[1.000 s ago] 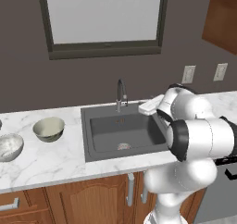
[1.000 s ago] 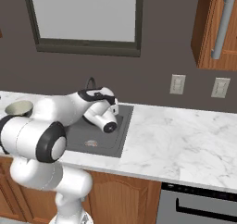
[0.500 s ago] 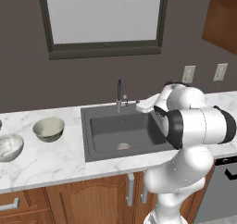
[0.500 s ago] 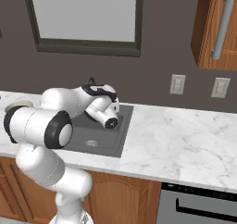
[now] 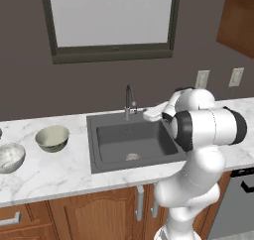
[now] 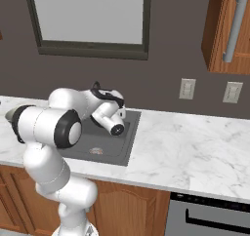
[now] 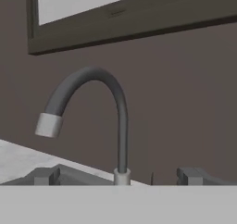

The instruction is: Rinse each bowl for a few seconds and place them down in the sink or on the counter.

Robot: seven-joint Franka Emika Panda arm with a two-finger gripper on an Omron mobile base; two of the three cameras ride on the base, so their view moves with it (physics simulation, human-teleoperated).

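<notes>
The olive-beige bowl [image 5: 52, 137] and the whitish marbled bowl [image 5: 10, 157] both stand on the white marble counter [image 5: 59, 170] left of the sink [image 5: 119, 139]. The dark basin holds only its round drain [image 5: 132, 156]. My gripper [image 5: 149, 114] hovers at the sink's back right corner, just right of the slim dark faucet [image 5: 129, 101], and points at it. In the hand view the gripper [image 7: 119, 177] is open and holds nothing, its fingertips [image 7: 44, 176] stand wide apart, and the curved faucet [image 7: 118, 121] rises between them. No water runs from the spout [image 7: 48, 125].
A framed window [image 5: 111, 21] hangs on the wall behind the sink. Two wall outlets [image 5: 202, 79] sit to the right, under a wooden upper cabinet [image 6: 229, 30]. A long stretch of counter [image 6: 195, 142] runs right of the sink [image 6: 105, 149], above an appliance front [image 6: 210, 215].
The hand has edged left toward the faucet while the elbow rose. Both bowls stay put.
</notes>
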